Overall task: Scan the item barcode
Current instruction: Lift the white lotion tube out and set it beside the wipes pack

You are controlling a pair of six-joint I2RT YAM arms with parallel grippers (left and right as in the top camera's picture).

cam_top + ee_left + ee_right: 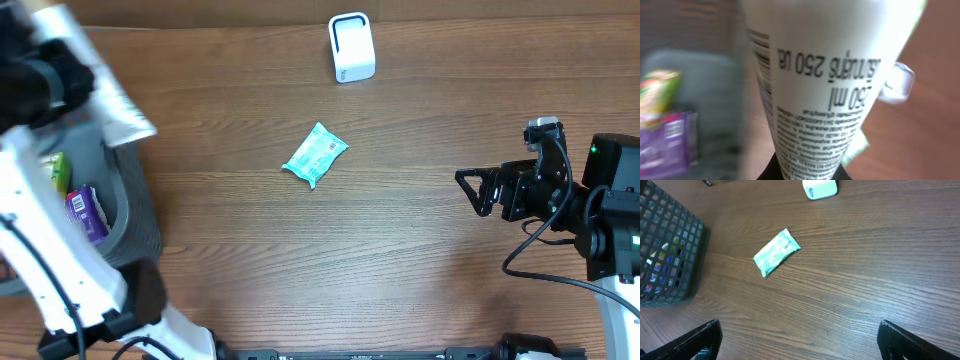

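The left gripper (807, 172) is pinching the near end of a white tube (825, 75), holding it above the grey basket (135, 215) at the table's nine o'clock. The tube is likely feeling light, glossy and squashy, so a firm grip clear of the barcode (758, 55) is looking safest. From the tube, the scanner (352, 47) is sitting well apart near three o'clock, the teal packet (316, 155) is lying below that path, and the right gripper (472, 193) is hanging spread wide.

The white tube (825, 75) is blurred, its top cropped.
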